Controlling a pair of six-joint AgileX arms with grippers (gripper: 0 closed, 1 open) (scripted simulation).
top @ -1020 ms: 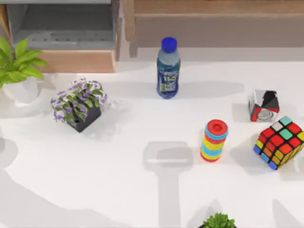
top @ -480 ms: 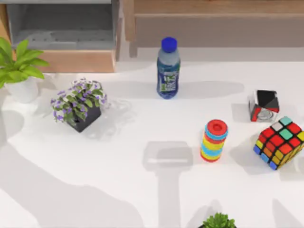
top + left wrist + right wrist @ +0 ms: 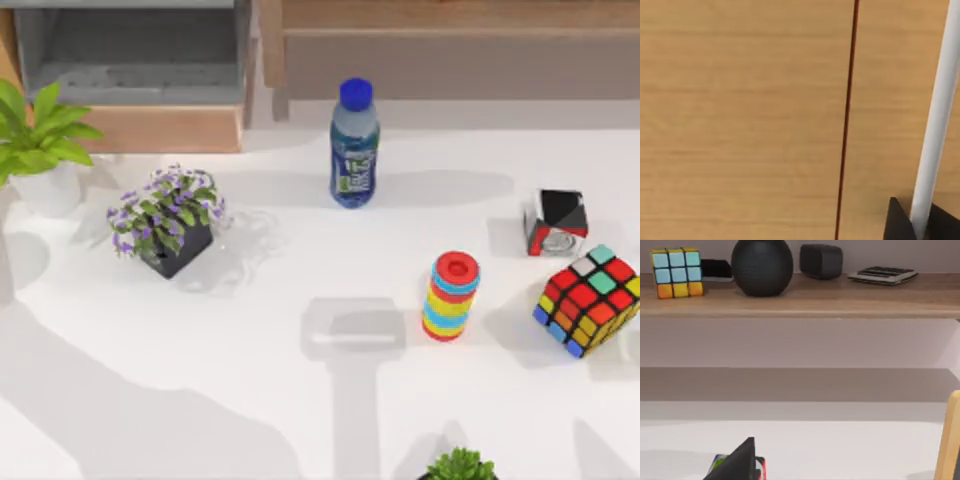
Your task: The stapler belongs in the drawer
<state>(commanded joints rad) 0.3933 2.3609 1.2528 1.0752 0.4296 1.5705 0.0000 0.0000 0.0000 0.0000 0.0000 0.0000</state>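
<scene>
Left end effector [image 3: 922,226] faces a wooden panel; how wide it stands open I cannot tell, nor for the right end effector [image 3: 742,462]. By my judgement the stapler [image 3: 243,243] is the faint outline just beside the purple flower pot [image 3: 170,225], near the surface's far-left corner and in front of the drawer [image 3: 160,128]. Its long axis is too faint to read. The left arm looks nearer.

Blue-capped water bottle [image 3: 354,145]; rainbow-striped ring stack [image 3: 451,296]; multicoloured cube [image 3: 589,300]; light-brown drawer [image 3: 160,128] front, grey inside
</scene>
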